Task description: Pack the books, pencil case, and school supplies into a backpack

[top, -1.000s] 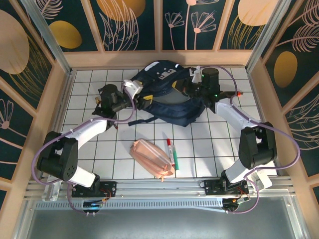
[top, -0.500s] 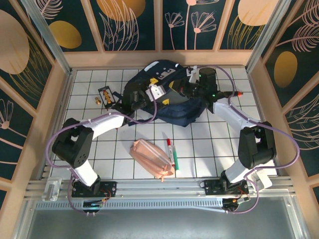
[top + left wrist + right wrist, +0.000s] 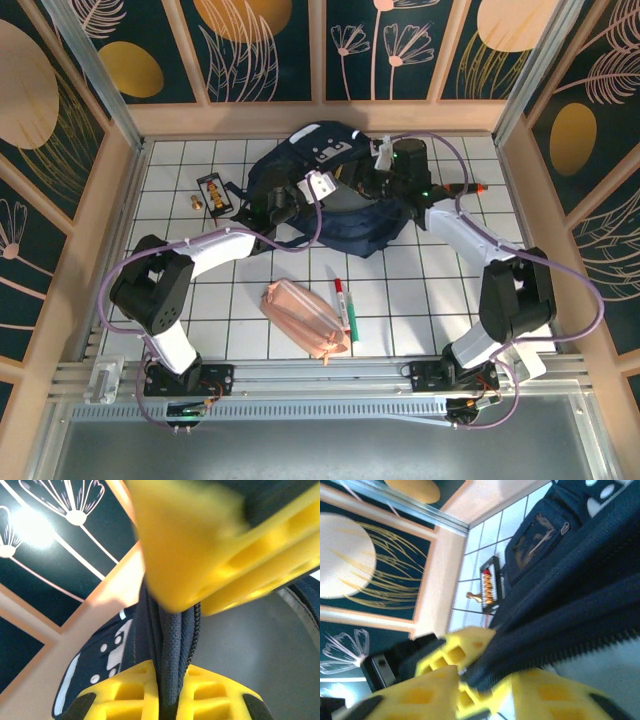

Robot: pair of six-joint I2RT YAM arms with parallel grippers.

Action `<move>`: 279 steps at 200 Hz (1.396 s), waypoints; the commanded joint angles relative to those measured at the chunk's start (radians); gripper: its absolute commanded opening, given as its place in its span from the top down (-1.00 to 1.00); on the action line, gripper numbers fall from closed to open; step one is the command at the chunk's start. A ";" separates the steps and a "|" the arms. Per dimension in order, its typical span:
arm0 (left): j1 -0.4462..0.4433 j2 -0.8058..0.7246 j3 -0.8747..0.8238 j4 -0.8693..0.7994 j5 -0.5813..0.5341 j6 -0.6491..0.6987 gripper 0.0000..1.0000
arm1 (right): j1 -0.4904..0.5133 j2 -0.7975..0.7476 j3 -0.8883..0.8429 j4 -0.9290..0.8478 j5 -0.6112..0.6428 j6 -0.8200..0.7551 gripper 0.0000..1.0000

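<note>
Early stage, by judgement: working at the backpack [image 3: 335, 215] opening. Found left gripper [image 3: 172, 645] clamped onto backpack zip edge; cannot tell whether right gripper [image 3: 465, 675], astride that edge, grips it. Noted pencil case [image 3: 305, 318] and marker pen [image 3: 344, 308] nearward of backpack, apart from it, unpacked.

Left arm [image 3: 215, 250]: base at near table edge, elbow bent out left, forearm reaching forward and right toward table centre-rear. Left tool [image 3: 172, 637]: yellow fingers [image 3: 200, 555] clamped tight on zippered edge of backpack [image 3: 325, 140], fabric pinched between pads.

Right arm [image 3: 465, 235]: elbow raised at right, forearm angled forward and left, wrist near the left one. Right tool [image 3: 465, 672]: fingers astride the zipper edge, fabric lying between them; blurred, firmness of grip unclear.
</note>
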 commanded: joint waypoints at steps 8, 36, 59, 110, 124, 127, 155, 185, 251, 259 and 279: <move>0.024 0.004 0.029 0.050 -0.016 -0.086 1.00 | 0.008 -0.161 -0.066 -0.155 0.095 -0.203 0.07; 0.051 0.019 0.060 0.049 0.033 -0.167 1.00 | 0.067 -0.275 -0.196 -0.260 0.121 -0.280 -0.16; 0.072 0.033 0.076 0.048 0.062 -0.197 1.00 | 0.183 -0.342 -0.289 -0.333 0.166 -0.308 -0.17; 0.127 0.024 0.042 0.099 0.129 -0.271 1.00 | 0.463 -0.252 -0.277 -0.420 0.228 -0.476 -0.47; 0.135 0.014 0.033 0.102 0.135 -0.278 1.00 | 0.498 -0.163 -0.212 -0.457 0.245 -0.537 -0.49; 0.136 0.012 0.032 0.100 0.138 -0.279 1.00 | 0.505 -0.144 -0.202 -0.461 0.249 -0.548 -0.49; 0.143 -0.002 0.028 0.079 0.150 -0.283 1.00 | 0.535 0.003 -0.123 -0.480 0.264 -0.623 -0.49; 0.152 -0.013 -0.003 0.082 0.144 -0.280 1.00 | 0.537 0.108 -0.103 -0.469 0.251 -0.660 -0.48; 0.159 -0.048 -0.024 0.088 0.152 -0.295 1.00 | 0.548 0.221 -0.127 -0.436 0.262 -0.661 -0.23; 0.159 -0.047 -0.022 0.089 0.152 -0.296 1.00 | 0.554 0.227 -0.121 -0.445 0.273 -0.663 -0.18; 0.159 -0.042 -0.015 0.093 0.152 -0.300 1.00 | 0.566 0.243 -0.107 -0.455 0.300 -0.663 0.02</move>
